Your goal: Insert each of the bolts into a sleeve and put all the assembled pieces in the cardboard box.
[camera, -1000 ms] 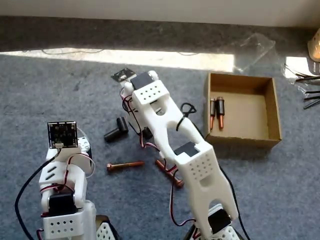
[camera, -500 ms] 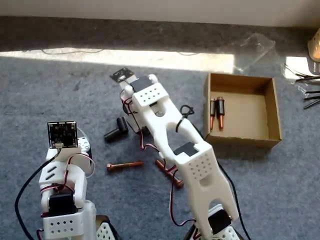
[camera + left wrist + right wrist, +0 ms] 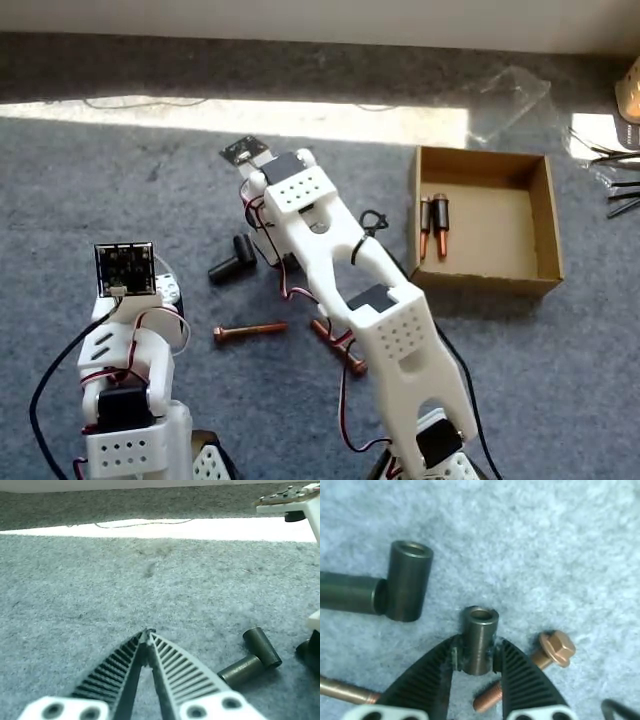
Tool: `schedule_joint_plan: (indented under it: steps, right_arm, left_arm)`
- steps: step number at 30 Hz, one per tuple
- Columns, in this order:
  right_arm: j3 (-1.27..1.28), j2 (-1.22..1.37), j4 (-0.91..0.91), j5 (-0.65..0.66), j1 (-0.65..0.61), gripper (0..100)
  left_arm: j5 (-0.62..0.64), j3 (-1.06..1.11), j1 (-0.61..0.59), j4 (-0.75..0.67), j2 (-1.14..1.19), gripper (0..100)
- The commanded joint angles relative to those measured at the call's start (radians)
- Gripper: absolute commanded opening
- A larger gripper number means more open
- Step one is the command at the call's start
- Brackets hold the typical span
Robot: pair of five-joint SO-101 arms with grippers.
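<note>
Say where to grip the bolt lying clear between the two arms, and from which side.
Grip the bolt mid-shank from straight above, jaws across its length: it lies flat on the carpet, shank fully exposed, with open carpet on both sides.

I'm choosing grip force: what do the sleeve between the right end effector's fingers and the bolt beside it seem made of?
The sleeve looks like metal, likely steel, with a dark, dull finish; its rim gleams. The bolt looks metal with a coppery coating, shiny on the hex head.
</note>
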Motion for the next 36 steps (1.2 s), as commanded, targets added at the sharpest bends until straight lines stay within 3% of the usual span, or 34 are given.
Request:
schedule_joint_plan:
  steps: [1, 16, 24, 36]
  right_arm:
    - [0.001, 0.007, -0.027, 0.002, -0.012, 5.1]
    - [0.070, 0.005, -0.061, 0.002, -0.065, 5.1]
    - [0.053, -0.007, -0.001, 0.002, -0.005, 0.2]
    - [-0.329, -0.045, 0.259, 0.003, 0.073, 0.5]
  left_arm:
    - [0.000, -0.005, -0.007, -0.023, 0.007, 1]
    - [0.000, -0.005, -0.007, -0.023, 0.007, 1]
    - [0.000, -0.004, -0.007, -0.023, 0.007, 1]
    - [0.000, -0.004, -0.007, -0.023, 0.007, 1]
